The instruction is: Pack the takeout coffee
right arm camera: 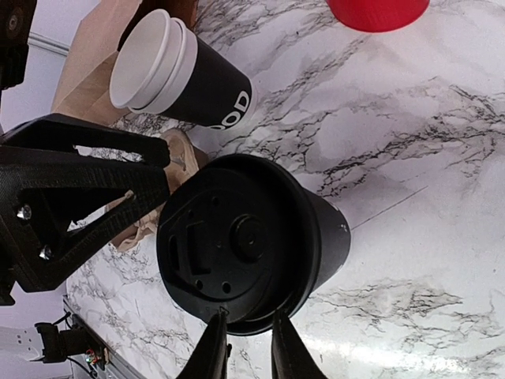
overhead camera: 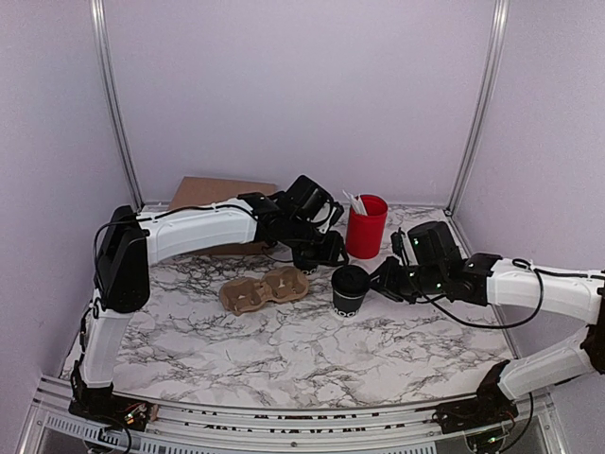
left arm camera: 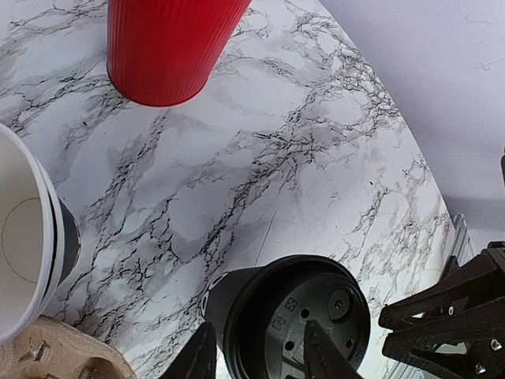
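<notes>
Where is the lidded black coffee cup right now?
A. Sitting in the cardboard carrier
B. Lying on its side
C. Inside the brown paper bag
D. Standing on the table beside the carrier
D: the cup stands upright on the table, just to the right of the carrier and not in it.

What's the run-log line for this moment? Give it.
coffee: lidded, upright on table, not in carrier | left gripper: open, by lid | right gripper: at lid rim, grip unclear
</notes>
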`<state>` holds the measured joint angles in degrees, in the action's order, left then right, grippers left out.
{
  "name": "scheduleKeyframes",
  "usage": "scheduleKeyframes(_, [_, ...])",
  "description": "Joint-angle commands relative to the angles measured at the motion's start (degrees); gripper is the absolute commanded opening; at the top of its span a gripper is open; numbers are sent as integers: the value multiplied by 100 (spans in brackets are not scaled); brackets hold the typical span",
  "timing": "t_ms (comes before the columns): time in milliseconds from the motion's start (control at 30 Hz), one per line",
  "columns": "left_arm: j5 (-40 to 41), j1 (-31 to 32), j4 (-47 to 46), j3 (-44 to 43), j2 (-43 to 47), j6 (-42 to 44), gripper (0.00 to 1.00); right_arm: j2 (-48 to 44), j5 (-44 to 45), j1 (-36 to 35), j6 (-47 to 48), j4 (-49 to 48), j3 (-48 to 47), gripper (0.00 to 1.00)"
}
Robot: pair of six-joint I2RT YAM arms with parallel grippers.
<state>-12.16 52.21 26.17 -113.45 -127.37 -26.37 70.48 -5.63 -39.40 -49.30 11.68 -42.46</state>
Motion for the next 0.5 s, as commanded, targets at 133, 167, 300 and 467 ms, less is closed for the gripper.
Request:
scheduleKeyframes(133, [68, -35, 143, 725, 740, 125, 39, 4, -157, 233, 477, 220, -465, 22])
scheduleKeyframes(167, [80, -35, 118, 847, 808, 124, 39, 71, -274, 377, 606, 272, -527, 22])
scheduleKeyframes(300, [47, -35, -24, 1341, 1047, 33, 38, 229, -593, 723, 970, 282, -607, 22])
scheduleKeyframes(467, [-74, -14, -270, 1768, 1238, -119, 38, 478, -933, 956, 1256, 195, -601, 21])
